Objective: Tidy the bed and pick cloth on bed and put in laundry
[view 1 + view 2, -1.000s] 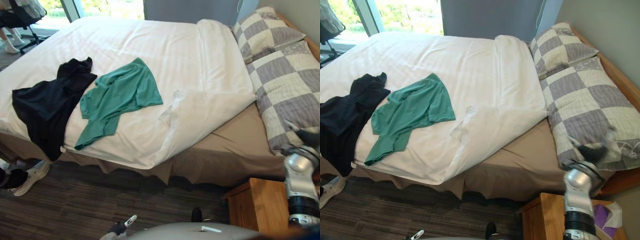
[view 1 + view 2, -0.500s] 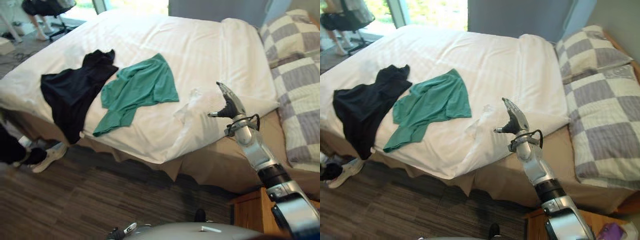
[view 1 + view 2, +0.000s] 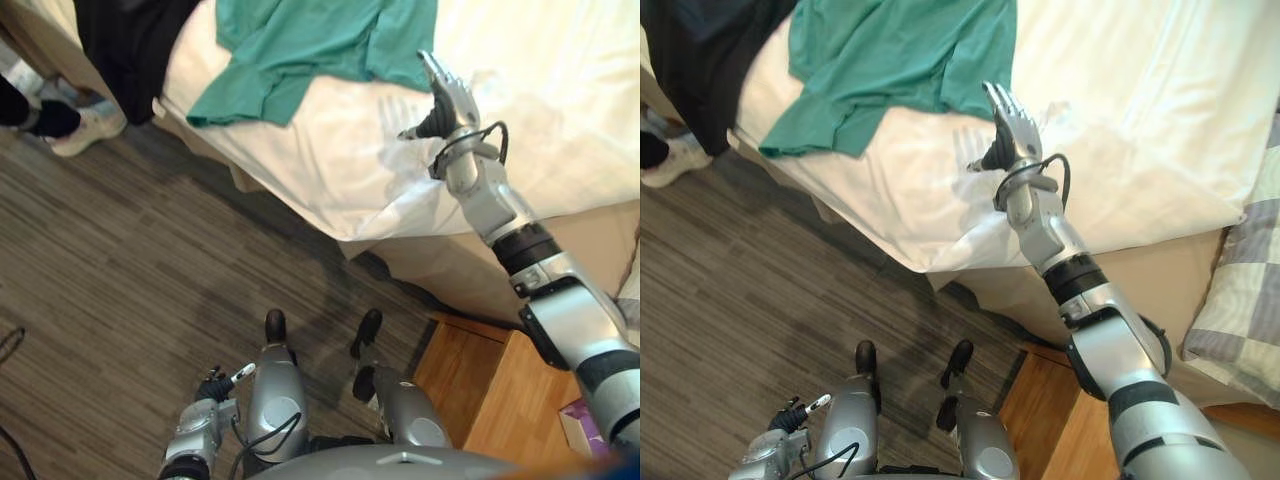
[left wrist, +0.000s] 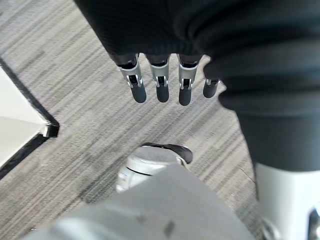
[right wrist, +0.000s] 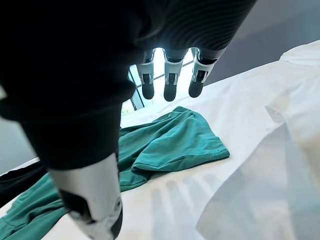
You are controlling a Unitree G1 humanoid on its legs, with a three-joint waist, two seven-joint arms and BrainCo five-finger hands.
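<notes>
A green shirt (image 3: 320, 45) lies crumpled on the white duvet (image 3: 530, 90), with a black garment (image 3: 130, 40) beside it hanging over the bed's edge. My right hand (image 3: 450, 100) hovers open over the duvet's turned-back corner, its straight fingers (image 5: 170, 82) pointing at the green shirt (image 5: 170, 145) a short way ahead. It holds nothing. My left hand (image 3: 215, 385) hangs low over the carpet, fingers (image 4: 157, 82) straight and empty.
A wooden nightstand (image 3: 500, 400) stands by the bed's tan side (image 3: 450, 270). A checked pillow (image 3: 1250, 300) lies at the right. A person's white shoe (image 3: 85, 120) is on the carpet near the black garment.
The camera has tilted down toward the floor. My right arm has stretched further over the duvet, bringing the hand closer to the green shirt. The clothes have not moved.
</notes>
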